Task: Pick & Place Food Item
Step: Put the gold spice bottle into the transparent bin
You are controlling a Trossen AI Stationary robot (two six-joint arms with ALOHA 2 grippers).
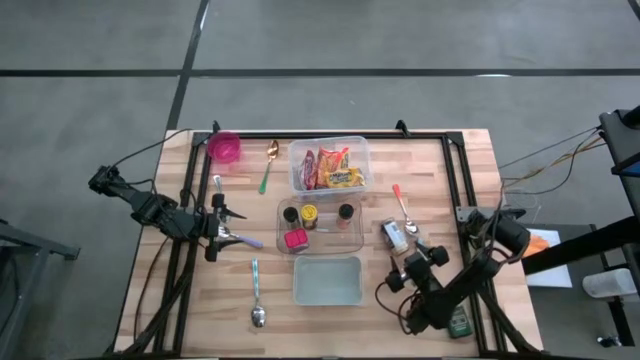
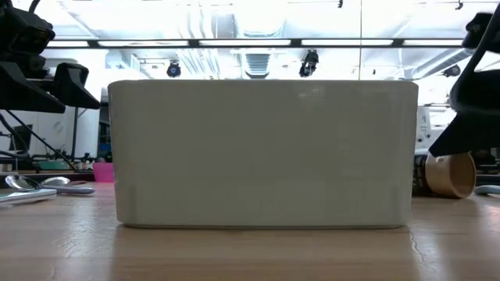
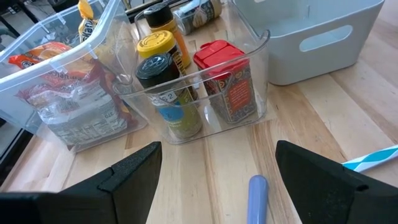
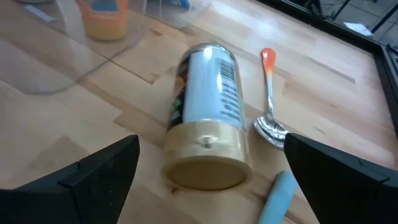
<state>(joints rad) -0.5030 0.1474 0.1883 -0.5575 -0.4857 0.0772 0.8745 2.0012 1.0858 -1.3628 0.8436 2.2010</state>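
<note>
A food jar (image 4: 205,118) with a printed label and a tan lid lies on its side on the table, right of the clear bin; it also shows in the high view (image 1: 395,235) and the low view (image 2: 449,176). My right gripper (image 4: 211,186) is open just short of the jar's lid end, slanting down at it, and also shows from above (image 1: 408,258). My left gripper (image 3: 217,155) stands open at the table's left (image 1: 232,237) over a purple utensil handle (image 3: 258,196), touching nothing.
A clear bin of spice bottles (image 1: 320,222) sits mid-table, a clear tub of snack bags (image 1: 330,165) behind it and a pale grey bin (image 1: 327,280) in front. A red-handled spoon (image 4: 270,93) lies beside the jar. A pink cup (image 1: 224,148) and two more spoons (image 1: 257,295) lie at the left.
</note>
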